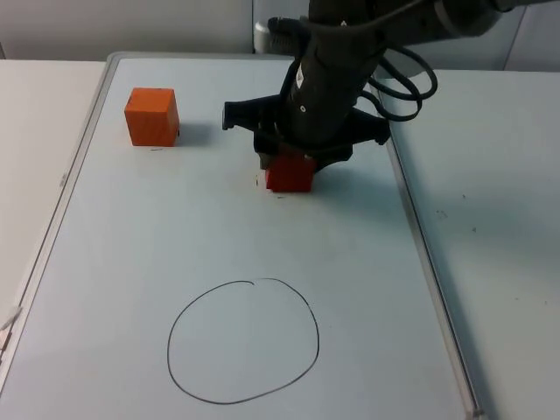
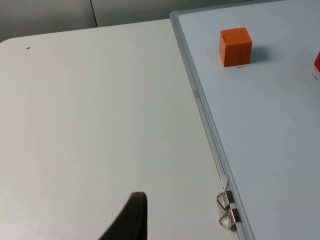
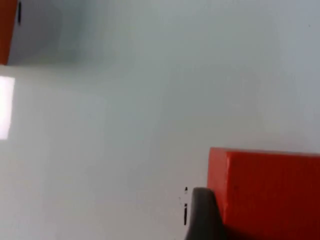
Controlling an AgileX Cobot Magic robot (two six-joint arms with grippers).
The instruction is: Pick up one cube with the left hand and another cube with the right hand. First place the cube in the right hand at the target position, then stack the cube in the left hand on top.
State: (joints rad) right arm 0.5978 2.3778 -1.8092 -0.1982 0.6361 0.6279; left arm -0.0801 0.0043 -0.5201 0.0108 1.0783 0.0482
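Drawn circle (image 1: 243, 341) nearest; right pincer (image 1: 289, 168) over red cube (image 1: 290, 173), grip unclear

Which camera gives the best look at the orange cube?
The left wrist view: the orange cube sits whole and unblocked on the whiteboard. The top view shows it whole too; the right wrist view catches a sliver.

White table top (image 1: 490, 219) (whiteboard (image 1: 131, 262) on it), grey partition wall (image 1: 122, 26) behind

Red cube (image 1: 290, 173) and orange cube (image 1: 151, 116) rest well apart.
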